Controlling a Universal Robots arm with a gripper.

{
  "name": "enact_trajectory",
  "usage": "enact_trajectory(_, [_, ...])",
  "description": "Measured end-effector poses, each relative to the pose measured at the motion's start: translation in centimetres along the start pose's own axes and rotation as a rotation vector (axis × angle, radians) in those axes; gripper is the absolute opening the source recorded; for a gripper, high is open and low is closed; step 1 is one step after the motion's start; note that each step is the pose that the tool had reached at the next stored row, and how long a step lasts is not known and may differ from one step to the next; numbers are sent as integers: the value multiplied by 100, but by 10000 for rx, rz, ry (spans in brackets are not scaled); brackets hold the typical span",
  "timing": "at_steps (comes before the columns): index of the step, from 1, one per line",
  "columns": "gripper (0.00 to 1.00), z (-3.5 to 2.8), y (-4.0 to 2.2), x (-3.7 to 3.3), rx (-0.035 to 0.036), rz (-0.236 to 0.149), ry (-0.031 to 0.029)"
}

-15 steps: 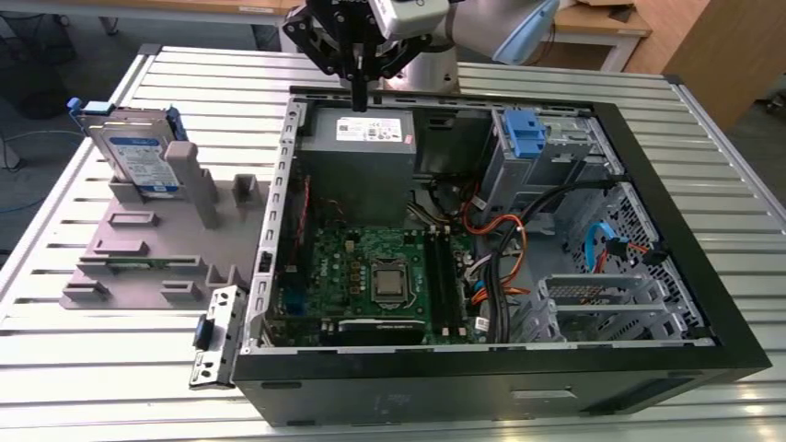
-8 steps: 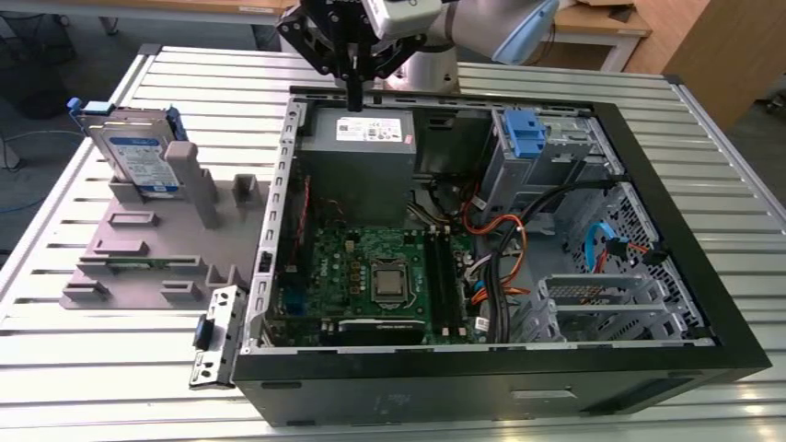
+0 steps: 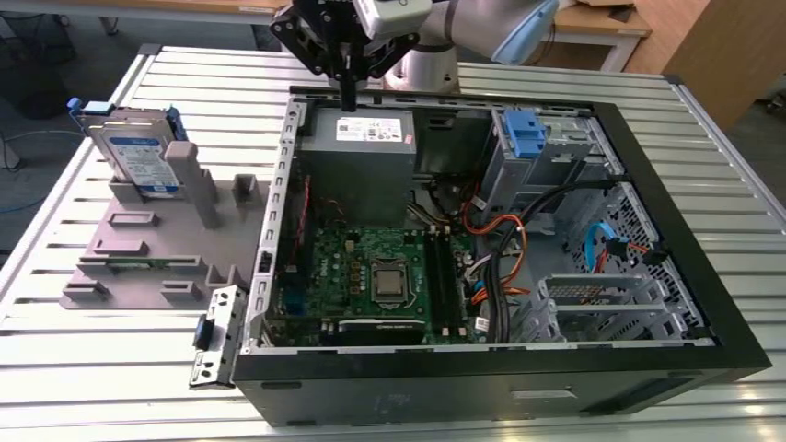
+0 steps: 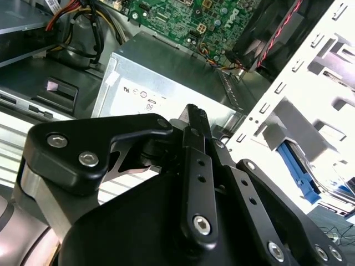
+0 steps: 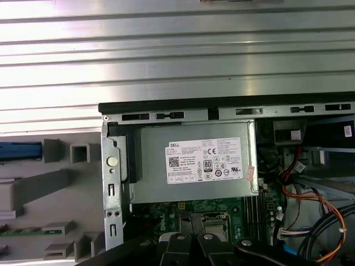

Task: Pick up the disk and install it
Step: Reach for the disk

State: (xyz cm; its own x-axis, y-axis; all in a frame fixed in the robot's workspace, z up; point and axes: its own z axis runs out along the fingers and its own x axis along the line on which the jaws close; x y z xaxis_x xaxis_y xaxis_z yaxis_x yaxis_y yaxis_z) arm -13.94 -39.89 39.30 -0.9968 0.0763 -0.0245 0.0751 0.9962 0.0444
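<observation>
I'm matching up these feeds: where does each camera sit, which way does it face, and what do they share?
Exterior view: off the arm, looking down on the table, disk and open case; gripper and arm show.
First wrist view: on the wrist, looking down on the power supply; the gripper's links show.
Second wrist view: on the wrist, looking past the gripper at power supply and motherboard.
All share the power supply.

Arm (image 3: 510,28) reaches in from top of exterior view, wrist bent down. Black gripper (image 3: 350,99) hangs vertical, tips pointing straight down. Fingers (image 4: 195,119) pressed together into one narrow bar (nothing between them). Linkage folded inward in both wrist views.
</observation>
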Motion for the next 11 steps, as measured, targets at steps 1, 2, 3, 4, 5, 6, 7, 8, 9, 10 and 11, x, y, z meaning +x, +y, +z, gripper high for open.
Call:
enact_trajectory(1, [11, 0, 0, 6, 1, 0, 1])
enact_trajectory(2, [11, 0, 0, 10, 0, 0, 1])
enact_trajectory(3, [11, -1, -1, 14, 1, 0, 1])
enact_trajectory(4, [11, -1, -1, 19, 0, 0, 0])
enact_trajectory(5, [11, -1, -2, 26, 0, 0, 0])
enact_trajectory(6, [11, -1, -3, 34, 1, -1, 1])
enact_trajectory(7, [11, -1, -3, 42, 1, -1, 0])
enact_trajectory(8, [11, -2, -4, 51, 1, -1, 1])
enact_trajectory(9, [11, -2, -5, 62, 1, -1, 1])
enact_trajectory(10, [11, -2, -6, 74, 0, -1, 0])
enact_trajectory(11, [11, -2, -7, 86, 1, 0, 0])
